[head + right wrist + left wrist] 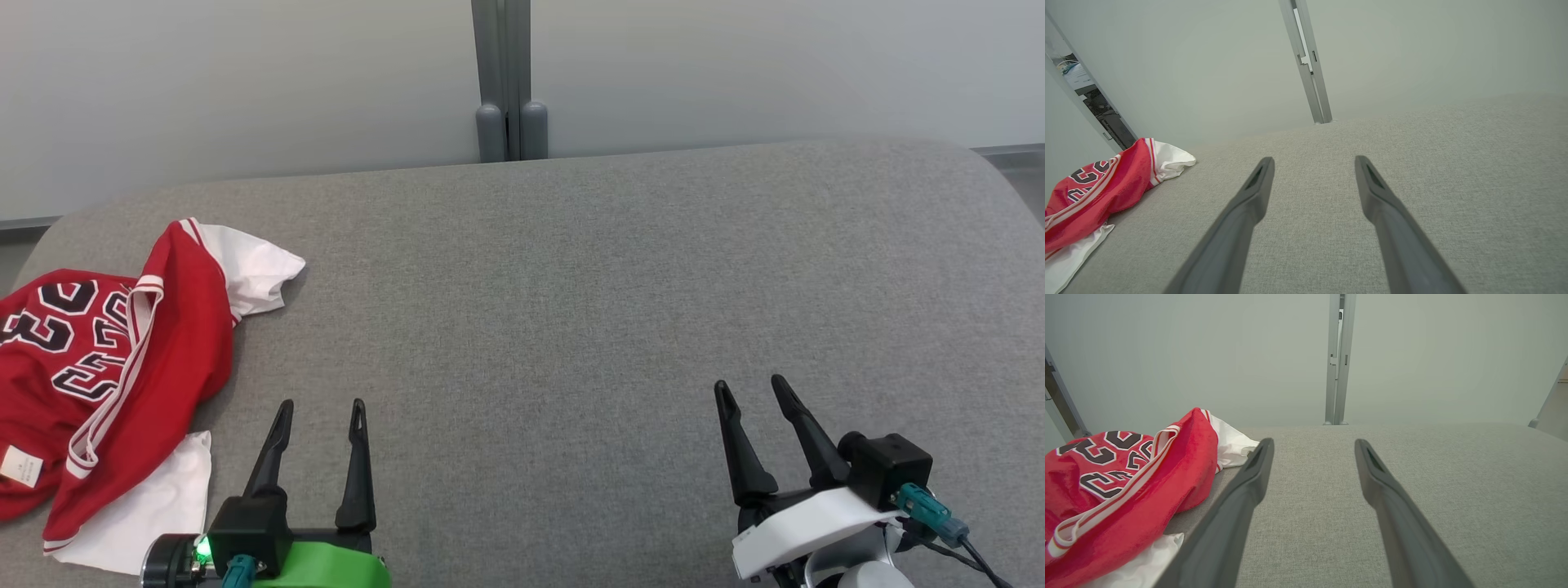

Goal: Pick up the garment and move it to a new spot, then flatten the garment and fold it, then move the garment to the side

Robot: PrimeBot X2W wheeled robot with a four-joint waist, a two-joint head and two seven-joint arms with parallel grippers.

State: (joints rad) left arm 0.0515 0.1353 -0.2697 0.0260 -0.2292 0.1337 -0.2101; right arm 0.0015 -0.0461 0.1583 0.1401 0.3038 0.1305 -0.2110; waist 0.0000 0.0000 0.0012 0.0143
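The garment (122, 367) is a red jersey with white sleeves, white trim and black-and-white numbers, lying crumpled at the left edge of the grey padded surface (571, 286). It also shows in the left wrist view as the garment (1118, 490) and far left in the right wrist view as the garment (1098, 192). My left gripper (321, 408) is open just right of the garment's near edge, holding nothing. My right gripper (751, 385) is open at the lower right, far from the garment, over bare fabric.
A pale wall with a grey vertical post (506, 82) runs behind the surface. The surface's rounded far corners (980, 163) drop off to the sides. A dark-framed opening (1094, 106) shows at the left in the right wrist view.
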